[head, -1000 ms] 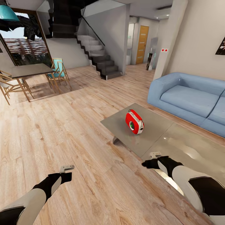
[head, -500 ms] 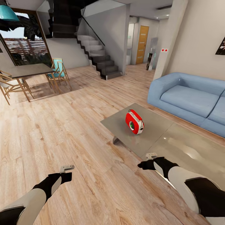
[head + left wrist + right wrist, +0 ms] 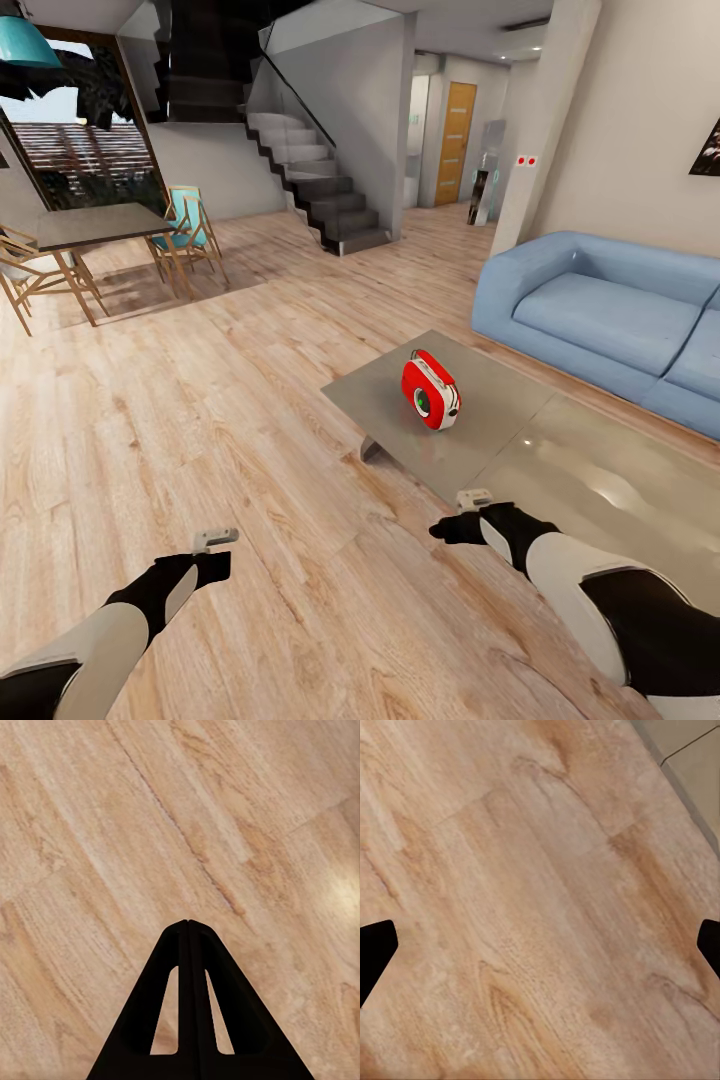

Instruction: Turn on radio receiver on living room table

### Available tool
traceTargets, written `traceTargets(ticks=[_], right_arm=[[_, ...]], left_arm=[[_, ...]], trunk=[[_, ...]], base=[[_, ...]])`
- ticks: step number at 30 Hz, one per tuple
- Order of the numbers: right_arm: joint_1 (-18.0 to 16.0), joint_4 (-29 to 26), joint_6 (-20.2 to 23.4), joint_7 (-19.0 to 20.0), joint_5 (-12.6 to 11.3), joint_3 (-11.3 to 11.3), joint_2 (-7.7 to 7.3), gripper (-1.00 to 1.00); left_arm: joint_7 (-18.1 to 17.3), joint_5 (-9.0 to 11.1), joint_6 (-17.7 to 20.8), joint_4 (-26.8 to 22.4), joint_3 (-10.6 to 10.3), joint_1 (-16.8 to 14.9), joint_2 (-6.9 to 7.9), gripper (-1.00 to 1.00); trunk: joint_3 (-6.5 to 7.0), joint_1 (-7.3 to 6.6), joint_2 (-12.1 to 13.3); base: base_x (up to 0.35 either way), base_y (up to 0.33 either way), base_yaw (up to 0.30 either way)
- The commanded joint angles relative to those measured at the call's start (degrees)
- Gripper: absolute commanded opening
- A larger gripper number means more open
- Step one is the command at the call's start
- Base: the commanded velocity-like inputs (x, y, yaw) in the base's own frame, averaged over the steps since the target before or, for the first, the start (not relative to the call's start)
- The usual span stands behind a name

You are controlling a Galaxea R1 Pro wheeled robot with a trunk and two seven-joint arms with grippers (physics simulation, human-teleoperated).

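The left gripper [image 3: 215, 540] hangs over the light wood plank floor [image 3: 200, 400], its black wedge-shaped fingers [image 3: 187, 945] pressed together. The rounded bright red radio receiver [image 3: 431, 390] stands upright on the glossy grey-beige coffee table [image 3: 500, 420]. The right gripper [image 3: 472, 497], near the coffee table's edge, has its fingers [image 3: 375, 945] spread wide. A smooth light-blue sofa [image 3: 600, 310] sits behind the coffee table.

Bright, even render, sharp throughout. Daylight from window [image 3: 75, 150]; white glare on table [image 3: 600, 480] top nr sofa [image 3: 600, 320]. Wide-angle stretch at edges.
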Motion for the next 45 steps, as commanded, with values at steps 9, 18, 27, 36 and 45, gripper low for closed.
traceTargets(ticks=[9, 18, 27, 36, 45], right_arm=[[0.2, 0.0, 0.0, -0.1, 0.1, 0.0, 1.21, 1.0], [2.0, 0.0, -0.1, -0.2, 0.1, 0.0, 2.51, 1.0], [4.0, 0.0, -0.3, -0.2, 0.1, 0.0, 2.65, 1.0], [6.0, 0.0, -2.4, -0.1, 0.1, 0.0, 2.6, 1.0], [8.0, 0.0, -4.0, -0.1, 0.1, -0.1, 2.47, 1.0]], left_arm=[[0.0, 0.0, 0.0, 0.0, 0.0, 0.0, -0.03, -1.0], [0.0, 0.0, -0.1, 0.5, 0.0, 0.0, -0.04, -1.0], [0.0, 0.0, -0.4, 1.1, 0.0, 0.0, -0.04, -1.0], [0.0, 0.0, -3.3, 3.6, 0.0, 0.0, -0.04, -1.0], [0.0, -0.2, -3.7, 6.5, 0.0, 0.0, 0.33, -1.0]], trunk=[[0.0, 0.0, 0.0], [0.0, 0.0, 0.0], [0.0, 0.0, 0.0], [0.0, 0.0, 0.0], [0.0, 0.0, 0.0]], base=[[0.0, 0.0, 0.0], [0.0, 0.0, 0.0], [0.0, 0.0, 0.0], [0.0, 0.0, 0.0], [0.0, 0.0, 0.0]])
